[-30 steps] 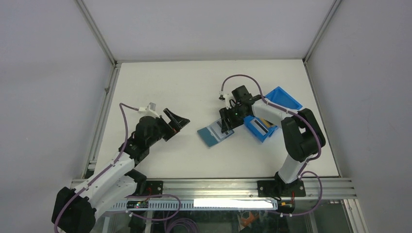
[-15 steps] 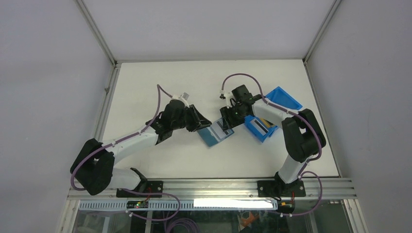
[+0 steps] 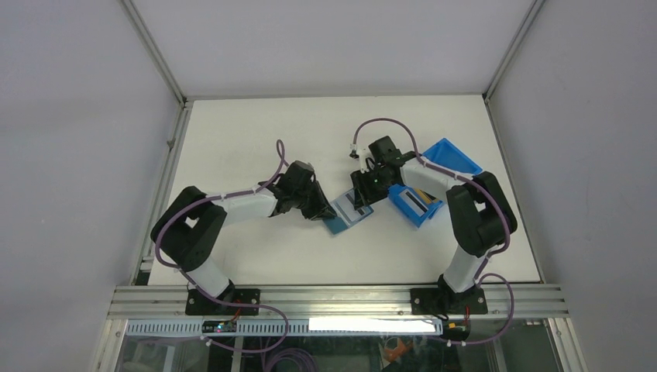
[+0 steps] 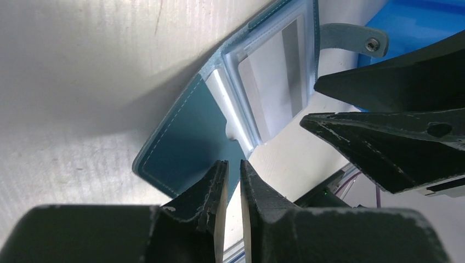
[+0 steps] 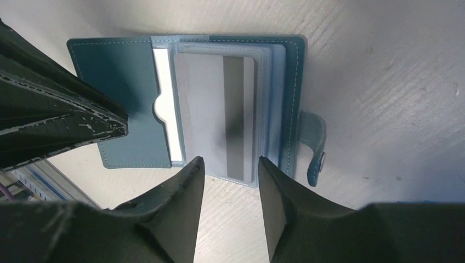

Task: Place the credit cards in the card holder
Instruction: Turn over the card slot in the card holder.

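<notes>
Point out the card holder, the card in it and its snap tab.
card holder (image 5: 118, 82), right wrist view, on its open teal flap.
card (image 5: 200, 109), right wrist view, on its pale face left of the stripe.
snap tab (image 5: 312, 137), right wrist view, on the strap above the button.

Top view evenly bright, diffuse light from above; white worktop (image 3: 256, 132) nearly washed out; shadows under arms small, soft. Left wrist view: broad grey shadow beside card holder (image 4: 186, 142); left end effector (image 4: 231, 163) dark, soft-focus. Right wrist view: bright; right end effector (image 5: 230, 160) silhouetted, slightly blurred.
</notes>
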Controlling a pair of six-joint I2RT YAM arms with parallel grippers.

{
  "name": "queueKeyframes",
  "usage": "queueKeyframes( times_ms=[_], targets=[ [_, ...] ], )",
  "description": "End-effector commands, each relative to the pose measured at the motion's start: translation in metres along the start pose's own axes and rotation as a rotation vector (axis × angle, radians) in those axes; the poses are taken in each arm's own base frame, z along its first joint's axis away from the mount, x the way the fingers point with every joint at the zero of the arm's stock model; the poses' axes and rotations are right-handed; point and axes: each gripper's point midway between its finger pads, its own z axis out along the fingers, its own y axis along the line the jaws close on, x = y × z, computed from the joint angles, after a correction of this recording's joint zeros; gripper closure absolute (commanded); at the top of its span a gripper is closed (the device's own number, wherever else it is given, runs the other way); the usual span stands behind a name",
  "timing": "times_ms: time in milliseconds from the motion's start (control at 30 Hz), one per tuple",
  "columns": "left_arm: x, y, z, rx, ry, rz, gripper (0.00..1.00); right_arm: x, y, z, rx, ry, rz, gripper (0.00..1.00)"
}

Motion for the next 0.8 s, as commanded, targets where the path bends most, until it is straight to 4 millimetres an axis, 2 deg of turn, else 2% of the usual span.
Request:
queueKeyframes(
  times_ms=[0,200,433,600,767],
  targets=[
    [-0.003,-0.021,0.004,0.062,0.02,0.039,0.85,-0.011,0.007,0.002,-0.034,-0.027,0.012,0.57],
    [0.005,-0.002,0.017,0.017,0.056,0.019,0.86,-0.008,0.002,0.009,-0.014,-0.005,0.015,0.57],
    [0.008,0.006,0.023,0.002,0.074,0.011,0.87,-0.006,-0.002,0.01,0.056,0.016,-0.05,0.56],
    [0.01,0.007,0.027,-0.002,0.089,0.008,0.87,-0.005,0.019,0.008,-0.039,0.014,-0.059,0.59],
    [0.012,0.01,0.03,-0.005,0.1,0.002,0.88,-0.009,0.03,0.0,-0.092,-0.019,-0.044,0.62]
  ],
)
